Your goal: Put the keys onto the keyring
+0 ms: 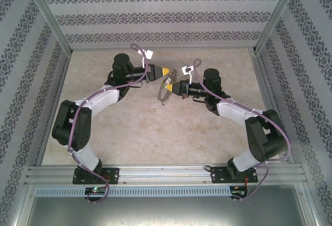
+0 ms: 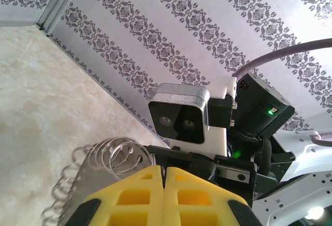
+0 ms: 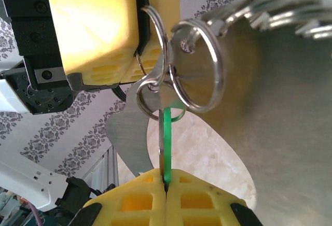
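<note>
A: Risks, nearest first?

B: The key (image 3: 166, 143) sits edge-on in the right pincer (image 3: 166, 182), only its green head pinched; any twist & it prob. slips or swivels. Just past it the small rings (image 3: 219, 78) crowd the key's tip, so it could snag the wrong loop. Farther out, the keyring (image 1: 164, 92) is held up over the table (image 1: 155, 138) btw. both arms; a tug from either side could wrench it loose.

A: Pincers?

B: Right pincer: clenched on the key, no gap. Left pincer (image 3: 141, 55), farther back: clenched too, apparently nipping the keyring at its fringe, exact contact pt hidden. Can't tell whether the key's threaded yet.
</note>
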Tool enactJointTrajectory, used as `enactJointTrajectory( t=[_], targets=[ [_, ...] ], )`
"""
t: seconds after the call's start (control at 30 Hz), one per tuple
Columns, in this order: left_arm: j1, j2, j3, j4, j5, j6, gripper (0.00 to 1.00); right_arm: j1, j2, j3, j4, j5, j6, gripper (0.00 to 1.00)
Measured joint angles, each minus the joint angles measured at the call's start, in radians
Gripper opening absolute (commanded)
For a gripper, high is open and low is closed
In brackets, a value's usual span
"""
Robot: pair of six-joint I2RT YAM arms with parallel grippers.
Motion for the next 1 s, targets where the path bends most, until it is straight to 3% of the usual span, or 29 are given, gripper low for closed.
enactJointTrajectory(
  t=[0.9, 1.0],
  targets=[
    [-0.007, -0.014, -0.048, 0.116, -0.045, -0.037, 0.0, 0.05, 0.013, 0.068, -0.019, 0.03, 0.03, 0.0],
    [-0.007, -0.014, -0.05, 0.126, -0.05, -0.038, 0.0, 0.043, 0.013, 0.065, -0.019, 0.034, 0.028, 0.13]
  ],
)
